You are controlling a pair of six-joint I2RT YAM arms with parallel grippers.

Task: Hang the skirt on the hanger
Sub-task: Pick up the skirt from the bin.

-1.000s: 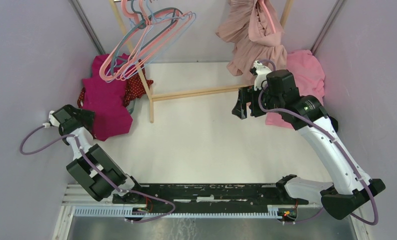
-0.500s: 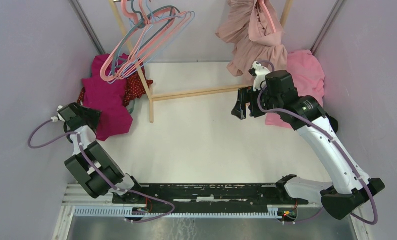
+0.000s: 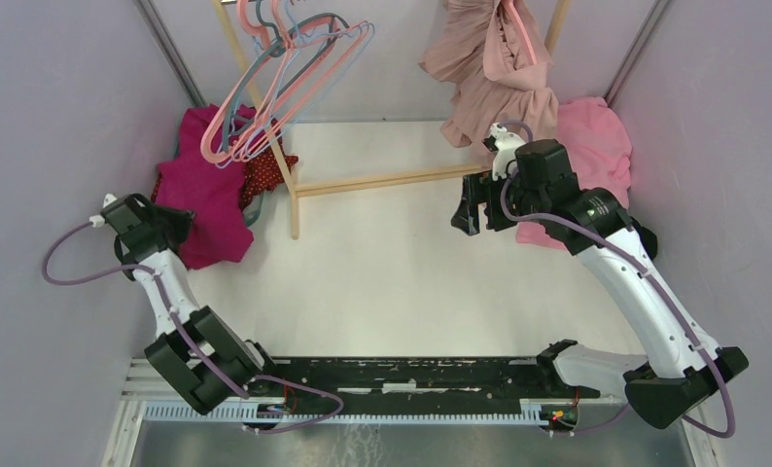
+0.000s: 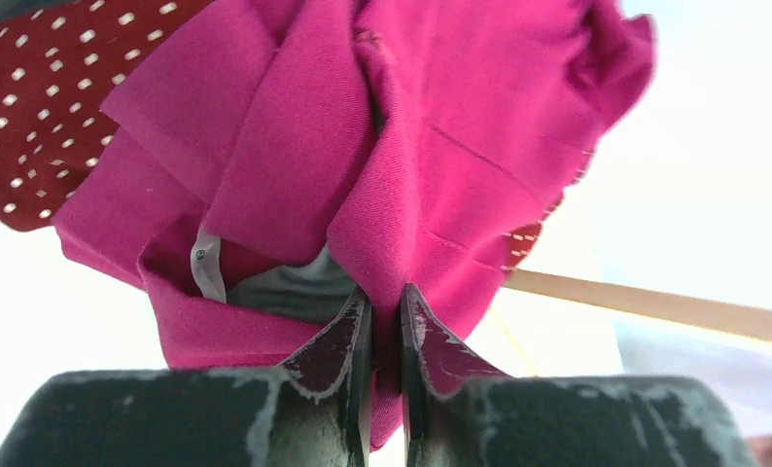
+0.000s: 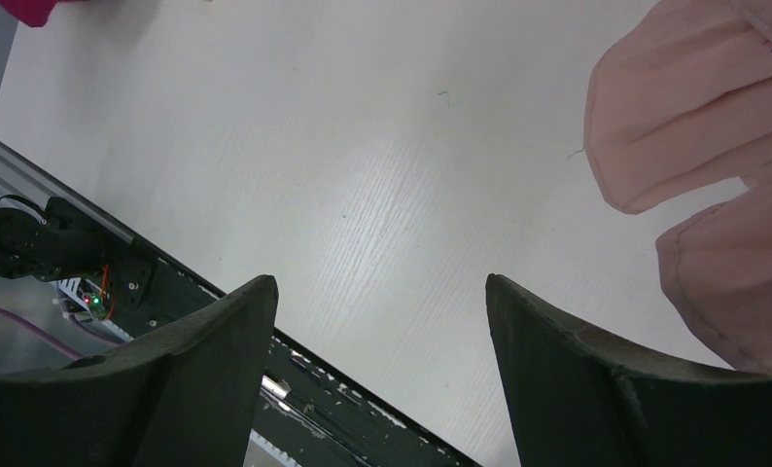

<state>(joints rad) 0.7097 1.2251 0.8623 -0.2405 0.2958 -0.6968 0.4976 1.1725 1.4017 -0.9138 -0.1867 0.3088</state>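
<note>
Skirt fold [image 4: 374, 233] between left fingers [image 4: 335, 352]

So the whole setup sits in a little booth. The bench [image 3: 392, 253] is plain white with a faint wood-grain texture, which shows better in the right wrist view, where it picks up a soft sheen. The left wall [image 3: 52, 117], right wall [image 3: 722, 146] and back wall [image 3: 392, 78] are all flat pale lavender-grey panels, with grey metal posts [image 3: 173, 53] running up both back corners. A light wooden rack [image 3: 382, 181] stands at the back of the bench, its low crossbar lying along the surface. A black rail [image 3: 411, 375] runs along the near edge, then a slotted pale strip [image 3: 363, 413]. Lighting is bright and even, shadows very soft.
</note>
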